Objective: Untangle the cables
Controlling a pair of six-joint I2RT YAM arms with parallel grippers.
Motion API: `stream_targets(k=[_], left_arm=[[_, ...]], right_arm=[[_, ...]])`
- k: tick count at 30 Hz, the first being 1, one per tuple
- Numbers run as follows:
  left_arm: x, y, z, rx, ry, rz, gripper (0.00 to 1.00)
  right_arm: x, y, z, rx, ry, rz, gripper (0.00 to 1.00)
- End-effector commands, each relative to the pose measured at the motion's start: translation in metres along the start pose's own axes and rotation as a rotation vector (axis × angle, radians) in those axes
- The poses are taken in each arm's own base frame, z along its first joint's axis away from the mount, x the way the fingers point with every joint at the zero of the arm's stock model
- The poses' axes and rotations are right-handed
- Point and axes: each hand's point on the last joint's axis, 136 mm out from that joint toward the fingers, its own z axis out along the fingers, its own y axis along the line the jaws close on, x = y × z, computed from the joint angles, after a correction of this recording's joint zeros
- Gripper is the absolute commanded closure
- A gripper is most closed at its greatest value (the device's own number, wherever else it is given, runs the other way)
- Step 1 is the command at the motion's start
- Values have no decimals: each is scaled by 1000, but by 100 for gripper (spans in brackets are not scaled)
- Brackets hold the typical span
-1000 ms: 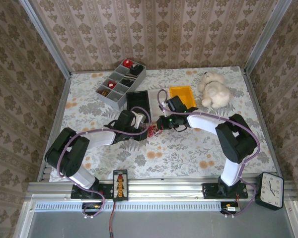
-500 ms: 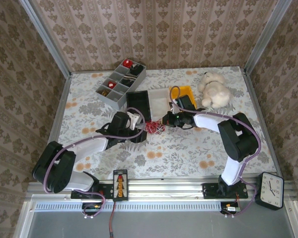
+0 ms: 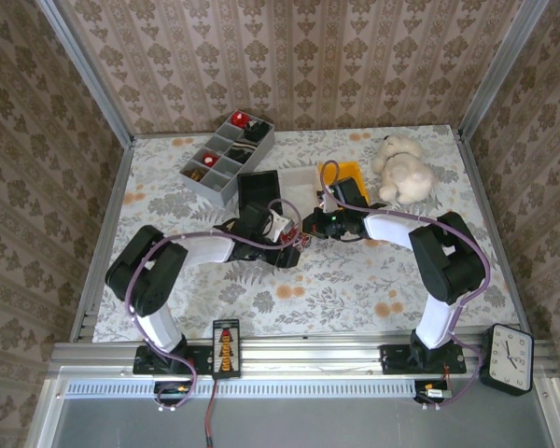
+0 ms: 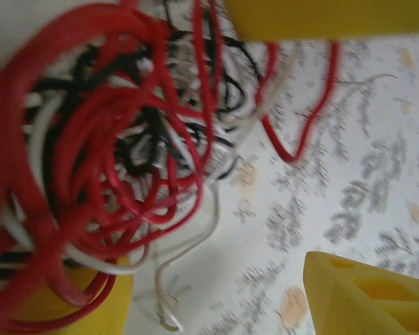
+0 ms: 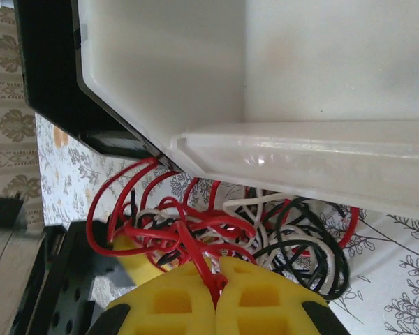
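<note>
Right gripper [image 5: 215, 276], its 2 yellow fingers pressed together, pinched a red strand of the tangled bunch of thin red, black and whitish cables [image 5: 265, 237]. That bunch lay on the floral-patterned tablecloth [image 5: 412, 279], just beside the rim of the translucent white plastic bin [image 5: 300, 84] and near the black plastic bin [image 5: 49, 77]. Left gripper [image 4: 209, 279] had its 2 yellow fingers spread apart, with red loops of the bunch draped over 1 finger and the other finger clear of it.
</note>
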Motion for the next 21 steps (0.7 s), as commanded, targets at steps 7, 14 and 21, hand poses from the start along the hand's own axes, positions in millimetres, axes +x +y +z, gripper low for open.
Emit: stream_targets(k=[7, 14, 21], left_arm=[[-51, 62, -10, -341, -203, -86, 39], [-58, 61, -8, -321, -256, -90, 81], [-36, 69, -21, -365, -218, -99, 100]], right_arm=[[35, 15, -16, -74, 174, -92, 100], [57, 11, -33, -59, 224, -109, 100], [19, -6, -60, 3, 5, -19, 100]])
